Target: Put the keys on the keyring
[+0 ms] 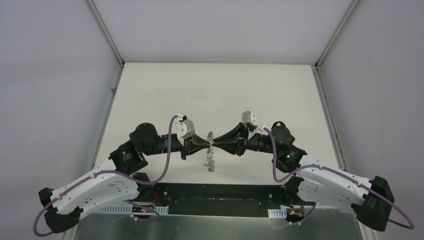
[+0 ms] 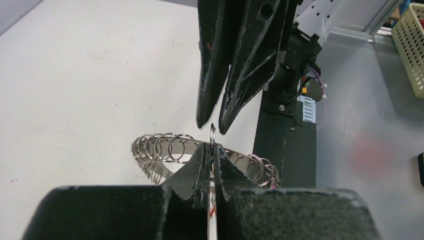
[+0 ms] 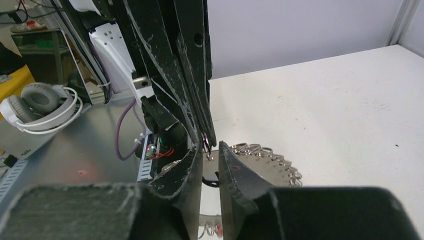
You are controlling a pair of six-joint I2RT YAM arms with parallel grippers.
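Observation:
The keyring (image 2: 159, 148), a silvery band fringed with wire loops, hangs above the white table between both grippers; it also shows as the keyring (image 1: 210, 162) and the keyring (image 3: 272, 161). My left gripper (image 2: 212, 150) is shut on a thin wire ring (image 2: 212, 132) seen edge-on, with a streak of red of the keys (image 2: 213, 210) between its fingers. My right gripper (image 3: 210, 148) faces it tip to tip, its jaws a little apart around that ring's far edge without pinching it. In the top view the left gripper (image 1: 208, 145) and right gripper (image 1: 217, 145) meet above the table.
The black mounting plate (image 1: 210, 200) runs along the near edge in front of the keyring. Off the table are white headphones (image 3: 40, 107) and a yellow basket (image 2: 412, 45). Frame posts (image 1: 325, 105) border the white table (image 1: 220, 90).

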